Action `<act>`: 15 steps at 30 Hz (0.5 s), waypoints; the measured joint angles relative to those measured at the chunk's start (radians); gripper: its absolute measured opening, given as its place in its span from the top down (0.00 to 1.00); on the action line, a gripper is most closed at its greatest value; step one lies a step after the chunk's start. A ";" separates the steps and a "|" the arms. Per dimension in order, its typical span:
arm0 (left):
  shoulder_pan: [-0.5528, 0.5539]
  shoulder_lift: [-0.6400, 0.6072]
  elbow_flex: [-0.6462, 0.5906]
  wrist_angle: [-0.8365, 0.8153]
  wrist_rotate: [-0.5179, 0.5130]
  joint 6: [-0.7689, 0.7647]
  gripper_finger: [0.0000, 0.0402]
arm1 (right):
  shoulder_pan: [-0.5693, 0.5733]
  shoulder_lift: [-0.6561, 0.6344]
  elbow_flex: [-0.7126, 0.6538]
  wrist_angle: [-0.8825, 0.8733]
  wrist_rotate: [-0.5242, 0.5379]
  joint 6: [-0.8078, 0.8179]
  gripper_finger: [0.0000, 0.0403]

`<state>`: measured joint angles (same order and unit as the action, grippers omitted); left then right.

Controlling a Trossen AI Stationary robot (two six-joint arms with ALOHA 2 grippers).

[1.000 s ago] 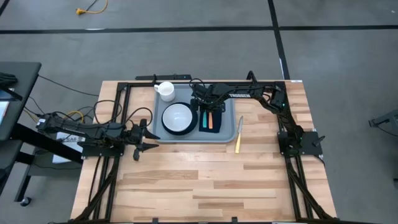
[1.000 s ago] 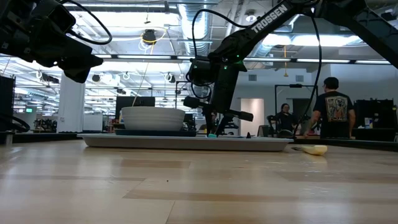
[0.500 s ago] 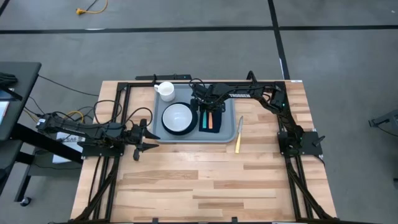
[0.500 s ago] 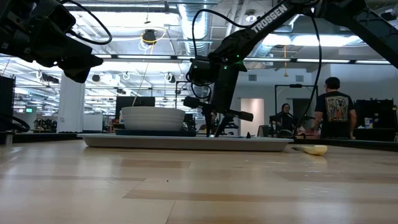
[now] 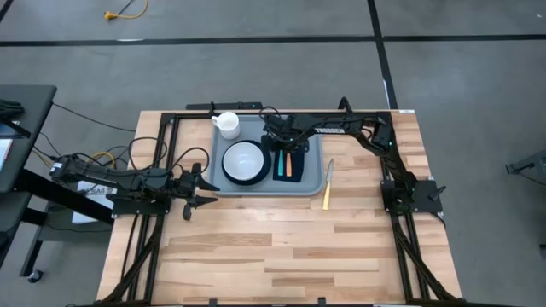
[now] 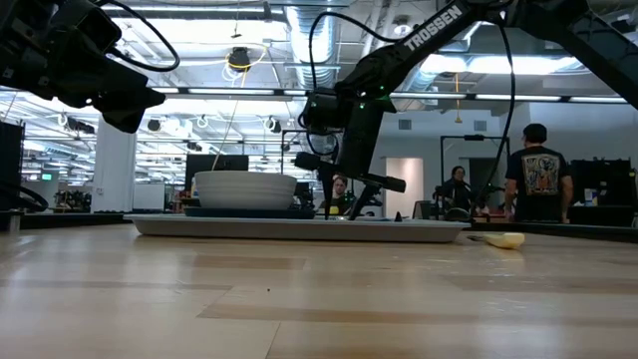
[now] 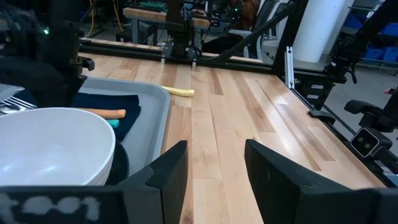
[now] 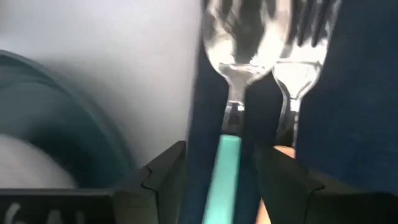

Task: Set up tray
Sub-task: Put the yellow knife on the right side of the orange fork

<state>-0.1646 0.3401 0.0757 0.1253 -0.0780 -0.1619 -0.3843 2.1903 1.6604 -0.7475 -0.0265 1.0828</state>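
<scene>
High view: tray (image 5: 312, 179) sits at the far-centre of the counter (image 5: 290, 247), long side across. It's a wide flat light grey-blue rectangle w/ rounded corners and a raised rim, smooth plastic by the look. On it: white bowl (image 5: 243, 159) on a dark plate at the left, navy napkin (image 5: 287, 165) at the right w/ a teal-handled spoon (image 5: 281, 162) and orange-handled fork (image 5: 288, 163) lying side by side. White mug (image 5: 227, 124) stands at its far-left corner. Yellow-handled knife (image 5: 326, 189) is still off the tray, on the counter just beside its right edge.

My right claw (image 5: 281, 145) is over the napkin's far end, released: the right wrist view shows both fingers spread w/ the spoon lying free between them, nothing gripped. My left claw (image 5: 198, 189) waits near the tray's left edge, fingers apart, empty.

Handling, my guess: tray's stiff and light alone but loaded now, so slippery and tip-prone w/ a loose bowl. I'd take the rim at a long edge, or better 2 claws on opposite rims, keep it level.
</scene>
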 joint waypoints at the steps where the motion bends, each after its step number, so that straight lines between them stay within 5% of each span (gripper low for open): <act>1: 0.000 0.000 0.000 0.000 0.000 0.000 0.63 | -0.003 -0.003 0.001 0.007 0.000 -0.007 0.56; 8: 0.000 0.000 0.000 0.000 0.000 0.000 0.63 | -0.008 -0.017 0.002 0.028 -0.006 -0.020 0.55; 15: 0.000 0.000 0.000 0.000 0.000 0.000 0.63 | -0.037 -0.046 0.001 -0.006 -0.125 -0.080 0.58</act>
<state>-0.1646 0.3405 0.0757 0.1249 -0.0776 -0.1616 -0.4210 2.1438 1.6611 -0.7533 -0.1519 1.0029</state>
